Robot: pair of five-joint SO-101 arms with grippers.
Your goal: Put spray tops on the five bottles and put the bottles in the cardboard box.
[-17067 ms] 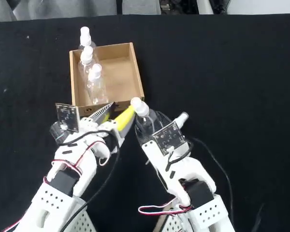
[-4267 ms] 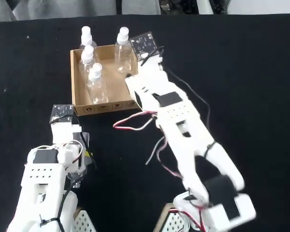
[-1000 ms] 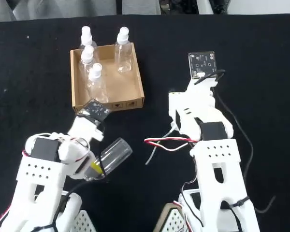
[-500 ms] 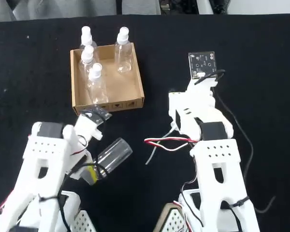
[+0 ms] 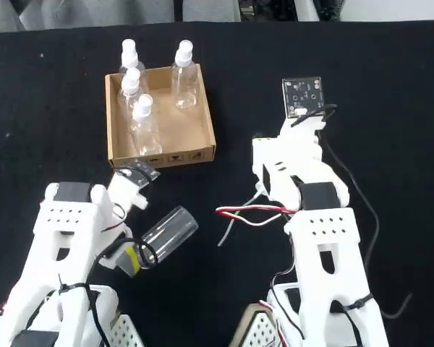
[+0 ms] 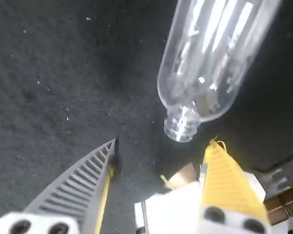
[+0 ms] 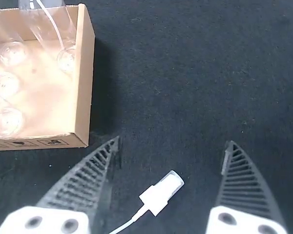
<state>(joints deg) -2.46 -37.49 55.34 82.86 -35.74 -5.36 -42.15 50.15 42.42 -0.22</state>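
Staging the last bottle and last spray top for capping

Clear plastic uncapped bottle (image 5: 166, 230) lies on its side on the black table cover (image 5: 376, 87), well short of the open brown cardboard box (image 5: 207, 123), with its mouth toward the left arm. Left gripper (image 6: 164, 143) has its jaws spread. The bare neck sits just ahead of the tips and touches neither, as far as I can tell, so nothing is clamped. Probably placed like that so the jaws can close on the neck end and stand it up.

White spray top with thin dip tube (image 7: 161, 192) lies flat on the cover, apart from the box. Right gripper (image 7: 173, 143) hangs over it, jaws wide, with the top between them and untouched. Reads as a pick set-up.

Four capped clear bottles (image 5: 145, 119) stand in the box along one side wall and the back, leaving floor for the fifth.

Views:
- High view gives the layout: bottle by the left arm, box beyond.
- Left wrist view gives the open threaded mouth and the gap at each finger.
- Right wrist view gives the top's tube and the bottle bases inside the box walls.
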